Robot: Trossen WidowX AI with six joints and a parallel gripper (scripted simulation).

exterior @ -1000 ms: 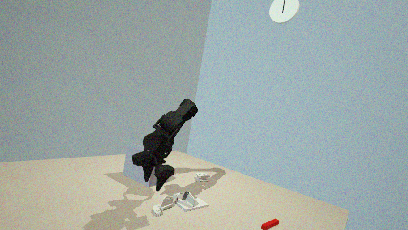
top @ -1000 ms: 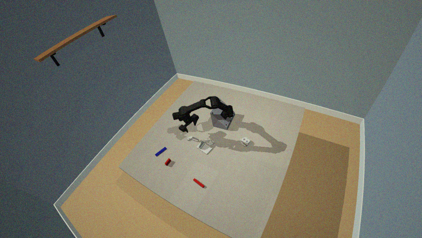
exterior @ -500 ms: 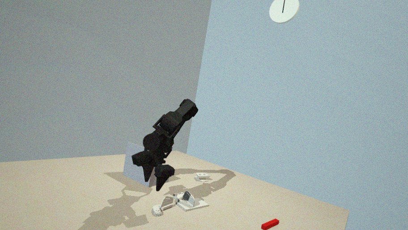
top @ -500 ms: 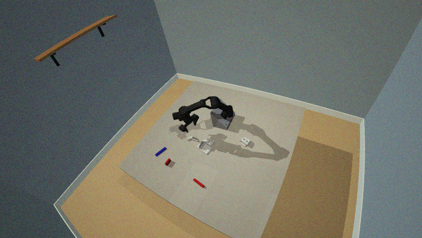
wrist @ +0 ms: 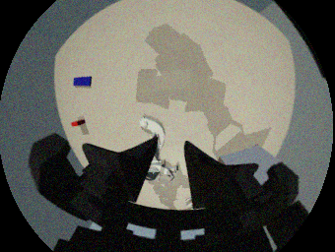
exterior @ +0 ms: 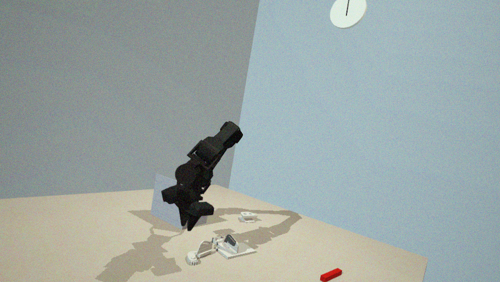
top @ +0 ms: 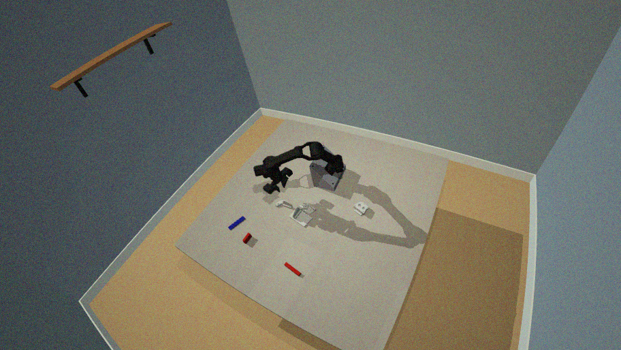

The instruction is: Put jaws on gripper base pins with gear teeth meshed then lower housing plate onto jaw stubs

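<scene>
The robot arm, black and by far the largest thing, arches over the table, around the middle of the top view. Its gripper hangs above the surface, fingers roughly half apart, nothing between them.

Next in size, the gripper base, just below centre in the top view, low centre in the exterior view: a flat white plate with upright grey-white parts at one edge. Whether a jaw already sits there cannot be told. Probably light, stiff plastic; best steadied by its plate edge.

The loose jaw lies close by, left of the base in the top view: white, curved, toothed at its round end. Likely light and rigid, the teeth easily jarred. Its slim curved middle seems the place to pinch, teeth left free for meshing.

Smallest, the housing plate, right of centre in the top view: white, two dark holes on top. Likely stiff and slick; opposite side edges should suit a level lowering.
</scene>
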